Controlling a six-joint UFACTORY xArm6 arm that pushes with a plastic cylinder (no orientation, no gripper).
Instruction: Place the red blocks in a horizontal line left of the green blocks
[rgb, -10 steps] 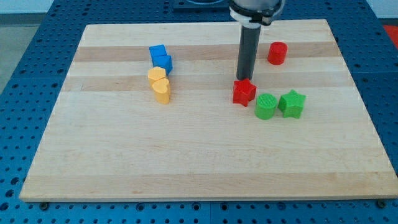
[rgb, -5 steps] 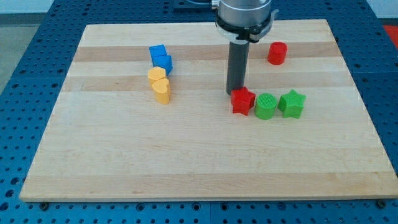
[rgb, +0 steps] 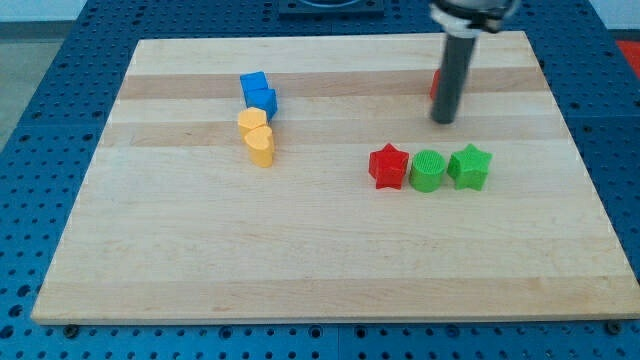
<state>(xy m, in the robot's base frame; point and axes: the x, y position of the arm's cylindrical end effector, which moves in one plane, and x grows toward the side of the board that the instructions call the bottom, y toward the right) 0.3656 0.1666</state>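
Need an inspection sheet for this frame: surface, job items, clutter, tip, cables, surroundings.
Surface: wooden board, flat.
Job's things: red star block touching green round block, which touches green star block, in one row; second red block mostly hidden behind the rod.
Clutter: two blue blocks and two yellow blocks clustered at the view's left.
Grippers: none; my tip sits behind the green round block, apart.
Cables: nothing seen.
Surroundings: blue perforated table.

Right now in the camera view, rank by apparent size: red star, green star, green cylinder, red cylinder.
1. green star and red star, too alike to split
2. green cylinder, slightly smaller
3. red cylinder, mostly hidden behind the rod; true size unclear
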